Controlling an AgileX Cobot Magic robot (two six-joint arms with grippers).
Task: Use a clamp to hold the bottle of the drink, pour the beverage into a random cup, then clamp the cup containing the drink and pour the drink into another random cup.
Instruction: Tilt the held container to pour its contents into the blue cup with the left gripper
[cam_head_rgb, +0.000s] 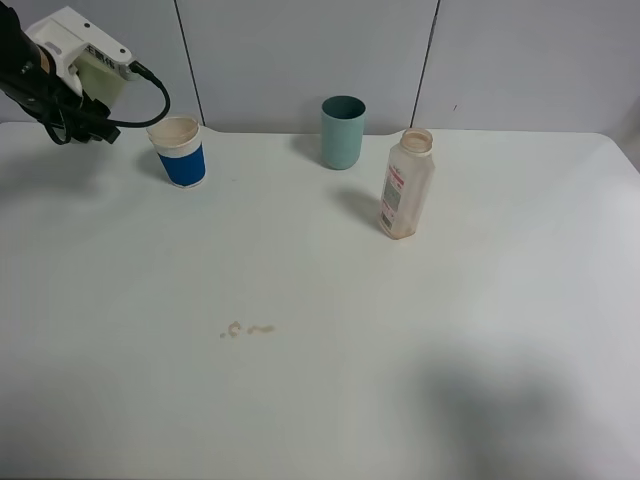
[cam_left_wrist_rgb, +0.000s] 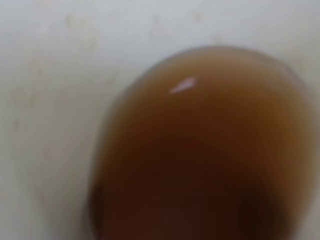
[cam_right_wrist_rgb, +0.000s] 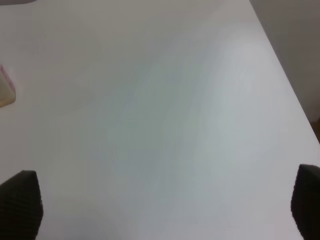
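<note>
Stock on hand, exterior high view. White surface (cam_head_rgb: 320, 400): fills the frame, grey wall panels behind it. Left arm (cam_head_rgb: 40, 95): black, cabled, with a white camera housing (cam_head_rgb: 70, 40), entering at 10 o'clock. Its fingers are hidden behind the housing but are closed together, gripping the yellow-green cup (cam_head_rgb: 102, 75). That cup is tilted in the air just beside and above the blue-and-white cup (cam_head_rgb: 181, 150), at that cup's 10 o'clock. Right gripper (cam_right_wrist_rgb: 163, 200): seen in its wrist view only, ribbed black fingers (cam_right_wrist_rgb: 20, 202) spread wide over bare surface, nothing between them. Bottle (cam_head_rgb: 405, 185): translucent, uncapped, upright at 1 o'clock, red-and-white label facing the camera, the print too small to read. A sliver of it shows at the edge of the right wrist view. Teal cup (cam_head_rgb: 343, 132): plain, upright at 12 o'clock, near the bottle but not touching it. Blue-and-white cup: upright at 10 o'clock, beige inside. Beverage (cam_left_wrist_rgb: 200, 150): brown, blurred, pooled against a pale cup wall in the left wrist view. Brown drops (cam_head_rgb: 245, 329): on the surface at 8 o'clock, near the centre.
</note>
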